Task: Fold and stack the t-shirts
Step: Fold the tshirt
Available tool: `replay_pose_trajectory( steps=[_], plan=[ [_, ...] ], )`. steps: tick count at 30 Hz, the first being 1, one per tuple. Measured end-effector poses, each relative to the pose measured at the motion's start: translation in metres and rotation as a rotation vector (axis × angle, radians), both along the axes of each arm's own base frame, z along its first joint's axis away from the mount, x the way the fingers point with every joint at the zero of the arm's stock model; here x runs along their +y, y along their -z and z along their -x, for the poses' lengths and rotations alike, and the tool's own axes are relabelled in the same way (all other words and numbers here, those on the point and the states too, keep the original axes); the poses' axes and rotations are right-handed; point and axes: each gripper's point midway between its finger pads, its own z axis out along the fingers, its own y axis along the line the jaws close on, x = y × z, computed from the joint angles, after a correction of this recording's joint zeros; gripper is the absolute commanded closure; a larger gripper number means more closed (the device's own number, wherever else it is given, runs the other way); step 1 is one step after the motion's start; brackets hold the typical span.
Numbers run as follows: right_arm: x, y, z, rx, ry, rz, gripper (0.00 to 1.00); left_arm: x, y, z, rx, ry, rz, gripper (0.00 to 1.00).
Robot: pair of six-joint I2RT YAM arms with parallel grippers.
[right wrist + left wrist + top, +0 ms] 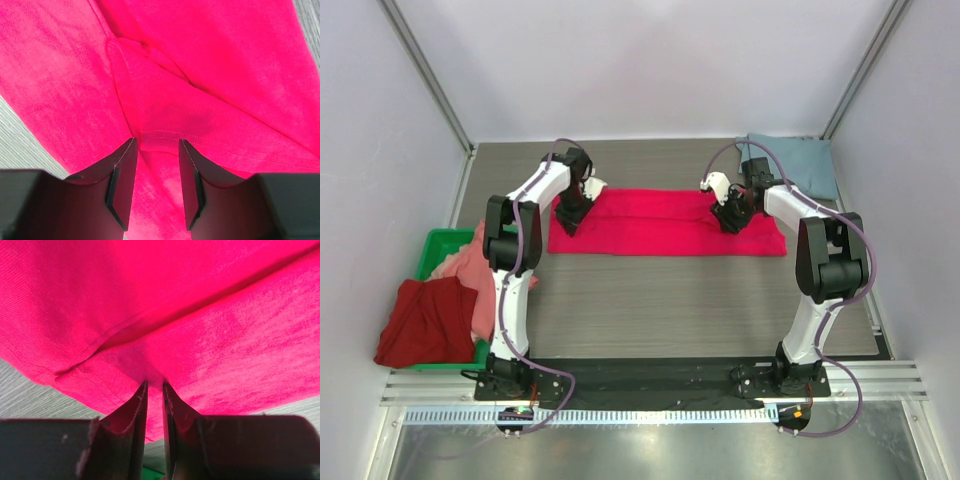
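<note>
A bright crimson-pink t-shirt (660, 225) lies as a long band across the middle of the table. My left gripper (567, 222) is down on its left end, and the left wrist view shows the narrow jaws (154, 383) slightly open over the shirt's edge (200, 340). At the right end my right gripper (728, 218) is part open over a thick hemmed fold (165, 132), with cloth showing between its fingers (157, 141). A dusty blue-grey t-shirt (800, 165) lies folded at the back right. The dark red t-shirt (425, 320) and the salmon pink one (470, 270) spill from the bin.
A green plastic bin (435, 245) stands at the table's left edge, beside the left arm's base. White walls with metal posts enclose the table on three sides. Bare grey tabletop (660, 300) lies between the crimson shirt and the arm bases.
</note>
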Motion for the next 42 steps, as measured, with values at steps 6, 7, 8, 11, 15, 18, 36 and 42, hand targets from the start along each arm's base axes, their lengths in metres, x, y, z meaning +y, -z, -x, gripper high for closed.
replay_pose_trajectory(
  steps=[6,7,8,11,15,18,36,42],
  plan=[
    [0.002,0.01,0.002,0.022,-0.008,0.008,0.57,0.0,0.0,0.0,0.0,0.0,0.0,0.81],
    [0.003,0.012,0.003,0.028,-0.009,0.009,0.57,0.0,0.0,0.0,0.0,0.0,0.0,0.81],
    [0.003,0.014,0.004,0.033,-0.011,0.01,0.57,0.0,0.0,0.0,0.0,0.0,0.0,0.81],
    [0.005,0.016,0.005,0.04,-0.016,0.013,0.59,0.0,0.0,0.0,0.0,0.0,0.0,0.81],
    [0.006,0.017,0.005,0.039,-0.019,0.019,0.63,0.0,0.0,0.0,0.0,0.0,0.0,0.8],
    [0.006,0.018,0.005,0.039,-0.017,0.028,0.66,0.0,0.0,0.0,0.0,0.0,0.0,0.8],
    [0.01,0.013,-0.008,-0.036,-0.022,0.102,0.91,0.0,0.0,0.0,0.0,-0.001,0.0,0.81],
    [0.04,-0.004,-0.029,-0.177,-0.118,0.161,0.81,0.0,0.0,0.0,0.0,-0.001,0.0,0.78]
  ],
)
